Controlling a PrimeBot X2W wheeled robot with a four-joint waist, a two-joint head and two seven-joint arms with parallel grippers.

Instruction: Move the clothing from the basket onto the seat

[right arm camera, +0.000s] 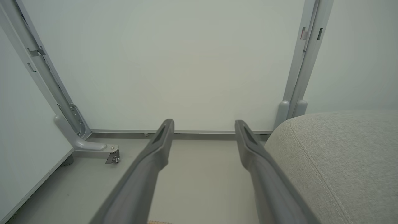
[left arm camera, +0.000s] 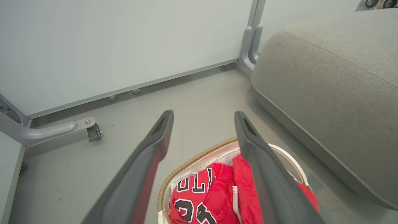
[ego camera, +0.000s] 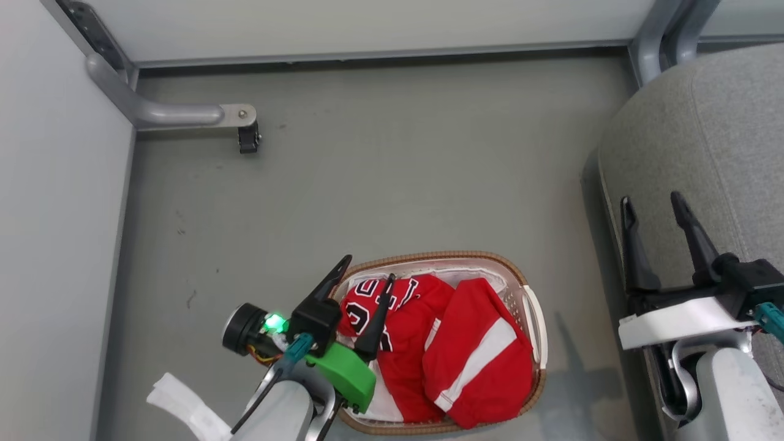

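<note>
Here, close to the robot, the left gripper (ego camera: 369, 267) hangs over the left part of the basket (ego camera: 539, 318). Its two dark fingers are spread apart and hold nothing. In the head view one finger crosses the jersey and the other points past the brown rim toward the floor; whether a tip touches the cloth, I cannot tell.

The basket stands on the grey floor (ego camera: 398, 171), and all the clothing is inside it. The red jersey (ego camera: 407, 321) with black, white-edged letters lies crumpled in the left half. The red shorts (ego camera: 478, 355) with a broad white stripe lie in the right half, partly over the jersey. A white sheet (ego camera: 453, 269) shows under them along the far side of the basket.

On the right, the right gripper (ego camera: 650, 197) is above the near edge of the seat (ego camera: 704, 135). Its fingers are also apart and empty. They point toward the far wall.

The seat is a big grey fabric cushion with a rounded edge and a stitched seam. It is to the right of the basket, apart from it, with a strip of floor between them. No clothing lies on the seat.

Farther away, a grey metal foot with a small black caster (ego camera: 248, 138) rests on the floor at the left. Behind it, pale partition panels (ego camera: 367, 24) close the space.
</note>
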